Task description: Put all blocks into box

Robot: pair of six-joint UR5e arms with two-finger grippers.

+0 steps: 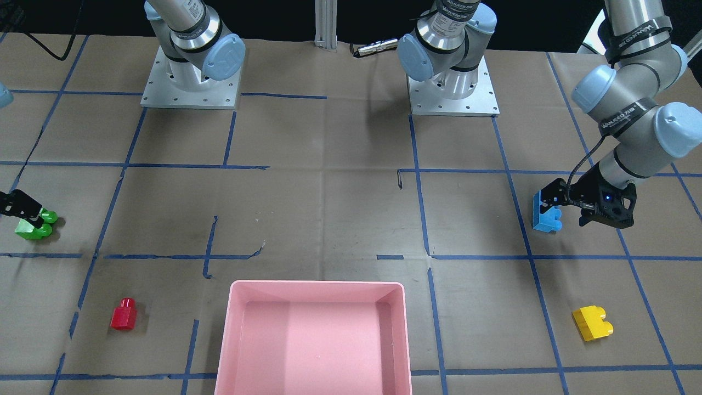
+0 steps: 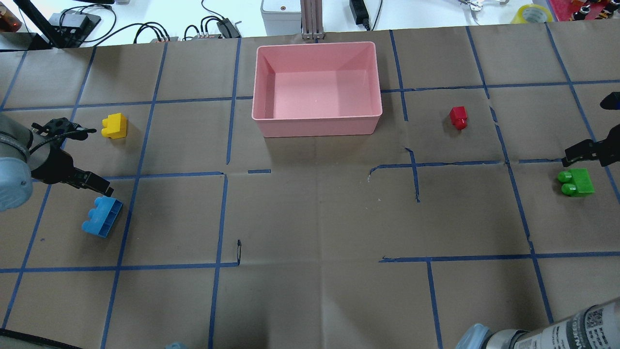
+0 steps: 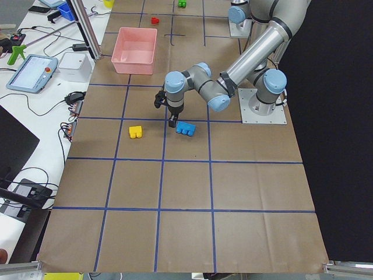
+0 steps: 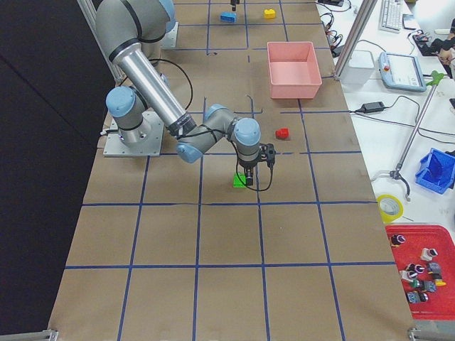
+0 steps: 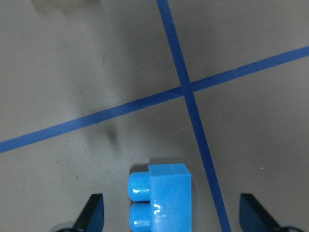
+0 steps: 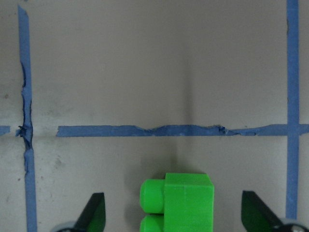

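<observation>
Box (image 2: 317, 127) sits at the far middle of the tabletop (image 2: 315, 218): a wide, shallow tray in smooth pink plastic with sloped walls. Not one block is in it, and all four lie out on brown paper gridded with blue tape.

Biggest of them, the blue block (image 2: 101, 216), is out on the left, tipped on its side so its rounded studs point sideways. The left gripper (image 5: 174, 213) hangs right over it, fingers (image 5: 94, 212) spread wide. The wrist view puts the block between them, a touch closer to the finger the studs face. Its long axis runs across the line the fingers close along, so I'd say the squeeze lands stud tops against flat base. That's a decent hold on hard, glossy plastic, though rounded studs could let it twist. The fingers still sit well above the tabletop.

Over at the right edge, the green block (image 2: 575, 182), two studs and also on its side, lies the same way under the right gripper (image 6: 175, 212). It is fairly well centred between that one's spread fingers (image 6: 94, 210). Both arms look lined up for a grasp, with nothing pinched yet.

Next, the yellow block (image 2: 115, 126), two studs, waits just beyond the blue one on the left, nearer the left arm and well apart from the box. Smallest, the red block (image 2: 458, 118), single stud, lies far right, near the box, and looks like the right arm's to take.
</observation>
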